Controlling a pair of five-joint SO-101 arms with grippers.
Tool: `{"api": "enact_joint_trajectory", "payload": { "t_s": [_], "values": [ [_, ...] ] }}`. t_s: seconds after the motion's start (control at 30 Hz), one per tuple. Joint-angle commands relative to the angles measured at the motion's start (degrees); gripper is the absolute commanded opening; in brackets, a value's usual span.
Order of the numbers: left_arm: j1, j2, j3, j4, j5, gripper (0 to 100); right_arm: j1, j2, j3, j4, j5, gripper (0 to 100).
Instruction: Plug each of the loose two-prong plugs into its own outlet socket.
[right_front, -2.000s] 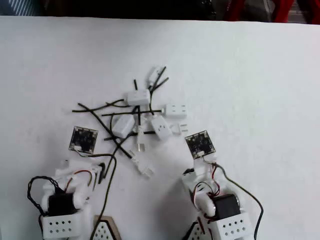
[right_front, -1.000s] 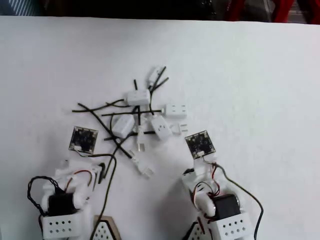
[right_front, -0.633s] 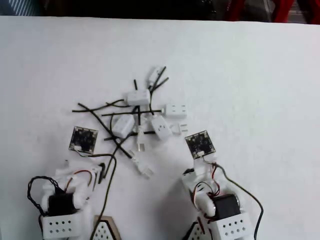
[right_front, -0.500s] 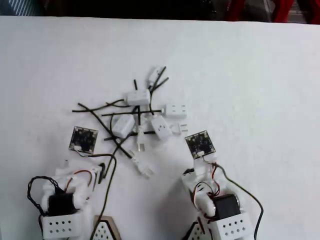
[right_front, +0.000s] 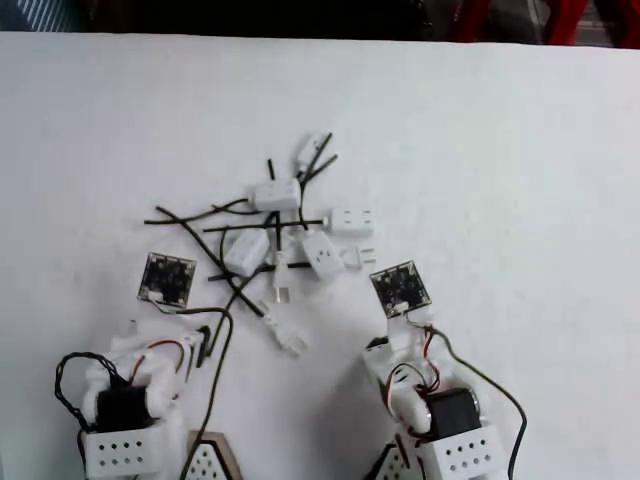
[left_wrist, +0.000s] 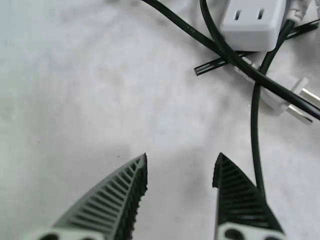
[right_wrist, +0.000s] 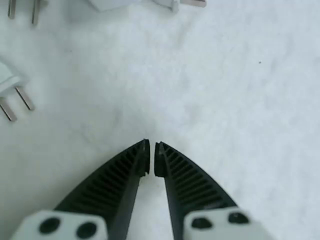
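Several white outlet sockets (right_front: 277, 194) and loose two-prong plugs (right_front: 281, 292) lie tangled with black cords (right_front: 200, 235) at the middle of the white table. The left arm (right_front: 125, 400) and the right arm (right_front: 435, 410) sit at the near edge, short of the pile. My left gripper (left_wrist: 181, 162) is open just above bare table; ahead of it lie a socket (left_wrist: 250, 22) and a plug (left_wrist: 295, 97) crossed by cords. My right gripper (right_wrist: 152, 150) is shut on nothing, with a plug (right_wrist: 12, 100) off to one side and another plug (right_wrist: 185, 4) farther ahead.
The white table (right_front: 520, 150) has wide free room to the right, left and far side of the pile. A black cable (right_front: 215, 380) runs from the left arm's base toward the cords. Dark and red objects stand beyond the far edge.
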Motion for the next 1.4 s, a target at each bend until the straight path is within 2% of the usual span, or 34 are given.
{"api": "enact_joint_trajectory", "payload": {
  "t_s": [0.0, 0.53, 0.7, 0.77, 0.9, 0.97, 1.07, 1.23, 1.37],
  "values": [
    [0.92, -0.4, -0.26, 0.26, 0.09, 22, 0.13, -1.36, 0.62, 0.31, 0.62, 2.4],
    [1.45, -0.48, -1.67, -0.09, -0.09, 22, -1.8, -1.45, 0.53, 0.22, 0.7, 2.8],
    [-6.29, -0.57, -9.14, -1.23, 0.0, 22, 1.89, -1.45, -5.19, -1.01, 0.88, 2.8],
    [-7.87, -0.57, -10.99, -3.43, 0.35, 22, 2.59, -1.45, -6.15, -5.23, 4.48, 2.8],
    [-9.19, -0.57, -11.43, -7.74, 0.35, 22, 4.53, -1.45, -6.77, -11.82, 19.69, 2.8],
    [-9.27, -0.57, -11.16, -7.82, 0.18, 22, 5.32, -1.01, -8.44, -13.67, 22.77, 2.8],
    [-9.36, -0.57, -10.9, -7.74, 0.0, 22, 5.23, -0.84, -13.01, -13.93, 23.12, 6.0],
    [-9.36, -0.57, -9.58, -8.09, 0.0, 22, -1.63, 3.65, -23.74, -10.07, 23.03, 8.4],
    [-9.36, -0.57, -8.97, -8.18, 0.0, 22, -9.98, 18.68, -33.23, -8.31, 19.96, 8.5]
  ]
}}
